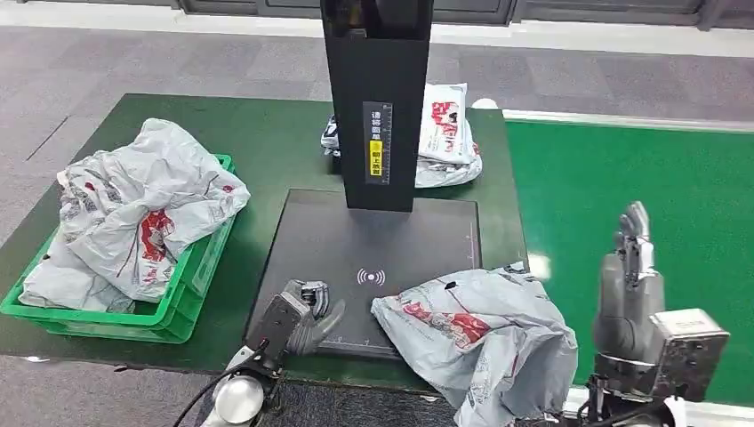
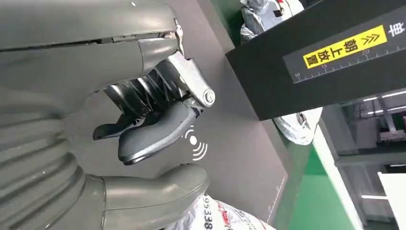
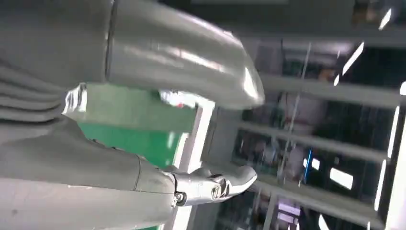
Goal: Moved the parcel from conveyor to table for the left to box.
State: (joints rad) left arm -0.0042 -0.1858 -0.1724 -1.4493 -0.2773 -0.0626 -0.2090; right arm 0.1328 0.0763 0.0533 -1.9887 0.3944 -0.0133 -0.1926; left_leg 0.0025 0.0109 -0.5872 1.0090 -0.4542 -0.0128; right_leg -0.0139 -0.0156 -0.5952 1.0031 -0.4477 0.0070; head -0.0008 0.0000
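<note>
Green crate [image 1: 191,294] at far left of the surface [image 1: 267,142], piled with grey parcels carrying red print, well left of the left hand's fingers.

Left hand [image 1: 307,316] sits low over the near left corner of the black scanner pad [image 1: 373,240]. Fingers [image 2: 153,136] are curled in, thumb apart, grasping nothing. In the left wrist view the white wireless mark [image 2: 195,143] on the pad lies just past the fingertips.

Black scanner post [image 1: 378,98] stands upright at the pad's far edge, with a yellow label on its front. 2 or so more parcels [image 1: 445,133] lie behind it, well beyond both hands.

The parcel [image 1: 480,334], a crumpled grey bag with red print, lies on the near right corner of the pad, spilling over the surface's front edge. It sits just right of the left fingers, not touching them, and left of the right hand.

Right hand [image 1: 631,289] is raised over the green conveyor [image 1: 640,178], fingers [image 3: 225,184] extended upward, released, nothing held. Apart from the parcel.
</note>
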